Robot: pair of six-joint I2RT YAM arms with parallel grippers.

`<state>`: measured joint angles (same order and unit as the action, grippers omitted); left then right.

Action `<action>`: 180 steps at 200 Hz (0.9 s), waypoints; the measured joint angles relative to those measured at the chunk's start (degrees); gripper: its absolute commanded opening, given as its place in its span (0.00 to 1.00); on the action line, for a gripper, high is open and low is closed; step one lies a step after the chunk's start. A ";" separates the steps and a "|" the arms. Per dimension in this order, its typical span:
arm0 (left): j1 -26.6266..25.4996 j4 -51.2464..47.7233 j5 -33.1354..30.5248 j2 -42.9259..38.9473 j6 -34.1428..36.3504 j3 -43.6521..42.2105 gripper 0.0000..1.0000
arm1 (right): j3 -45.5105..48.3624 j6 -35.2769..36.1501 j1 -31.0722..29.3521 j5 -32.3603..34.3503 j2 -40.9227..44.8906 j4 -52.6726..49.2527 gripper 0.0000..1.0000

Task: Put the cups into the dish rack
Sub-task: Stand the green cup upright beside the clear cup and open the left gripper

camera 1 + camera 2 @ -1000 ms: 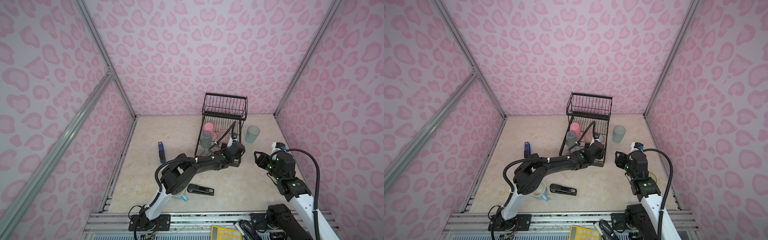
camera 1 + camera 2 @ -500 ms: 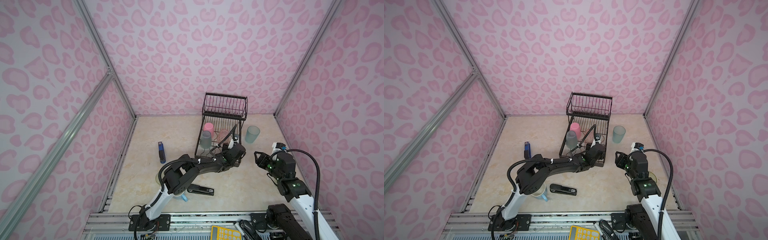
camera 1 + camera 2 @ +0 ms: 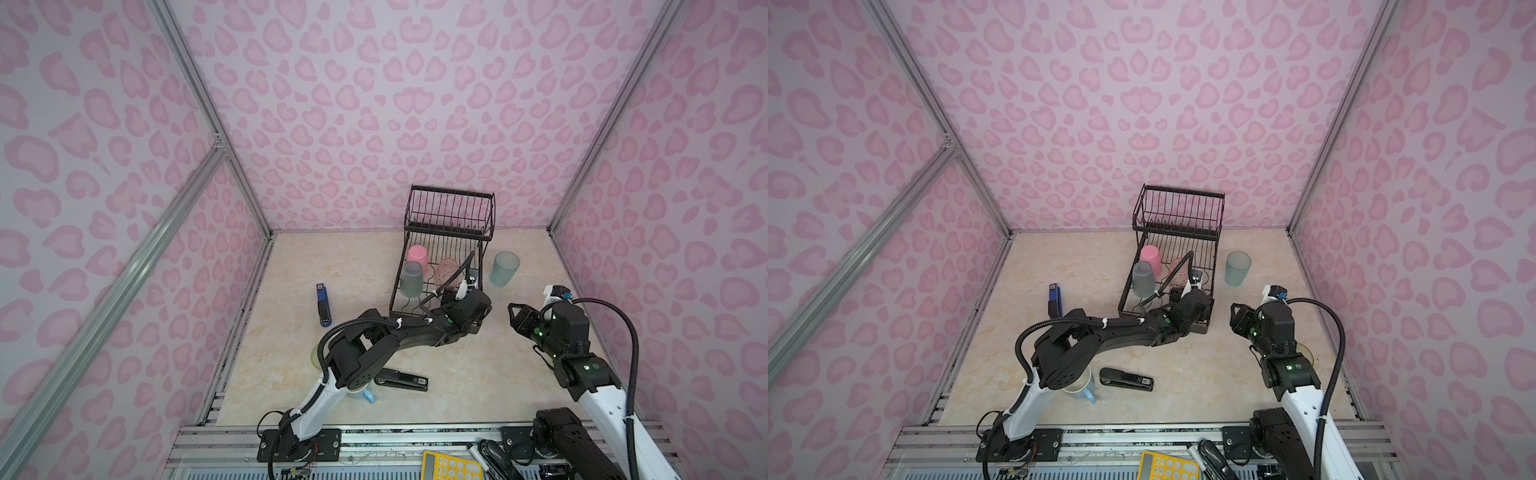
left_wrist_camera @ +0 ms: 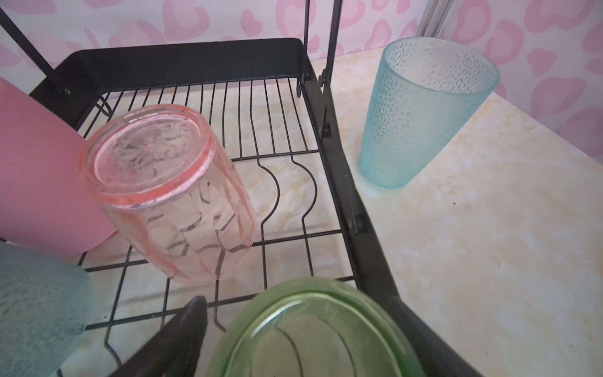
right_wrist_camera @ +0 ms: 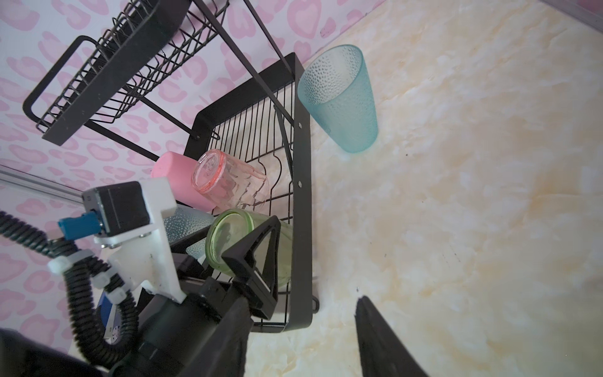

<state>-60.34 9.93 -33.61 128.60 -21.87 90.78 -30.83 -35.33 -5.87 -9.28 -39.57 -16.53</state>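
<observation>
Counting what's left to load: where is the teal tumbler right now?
In both top views the teal tumbler stands upright on the table, just right of the dish rack, outside its lower tray.

This is a robot test cell in a lab rather than a real kitchen: a small marble-look desk (image 3: 519, 382) is boxed in on three sides by panels (image 3: 374, 104) printed with pink heart blotches, held in bare aluminium struts (image 3: 218, 143). A cabled left arm (image 3: 415, 332) and right arm (image 3: 582, 370) are bolted to a slotted aluminium rail (image 3: 415, 436) along the desk's near edge. The household goods are few and mixed: a dish rack (image 3: 449, 227) at the far edge, plastic cups (image 3: 504, 268), a blue stapler (image 3: 323, 305) and a black stapler (image 3: 401, 380), with a yellow calculator (image 3: 451, 467) by the rail.
</observation>
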 measured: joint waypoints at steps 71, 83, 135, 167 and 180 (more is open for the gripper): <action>-0.04 0.61 0.00 -4.00 0.44 -3.80 0.98 | -2.45 0.37 0.35 0.09 -0.92 -3.91 0.57; -0.04 0.94 0.04 -5.66 0.39 -4.85 0.99 | -3.08 0.39 0.35 0.28 -0.85 -4.92 0.59; -0.79 4.04 2.16 -12.81 0.44 -10.64 1.00 | -9.66 0.39 0.74 4.46 -4.22 -13.22 0.61; -1.40 5.95 4.35 -17.31 0.44 -14.40 1.00 | -13.18 0.02 1.20 7.91 -6.86 -19.58 0.61; -1.60 5.99 5.62 -19.02 0.44 -15.45 1.00 | -14.56 -0.33 1.79 9.09 -7.58 -22.16 0.61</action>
<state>-61.93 15.92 -27.99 109.58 -21.43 75.33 -45.39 -35.66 -4.08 -0.19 -47.16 -38.70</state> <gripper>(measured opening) 0.998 0.612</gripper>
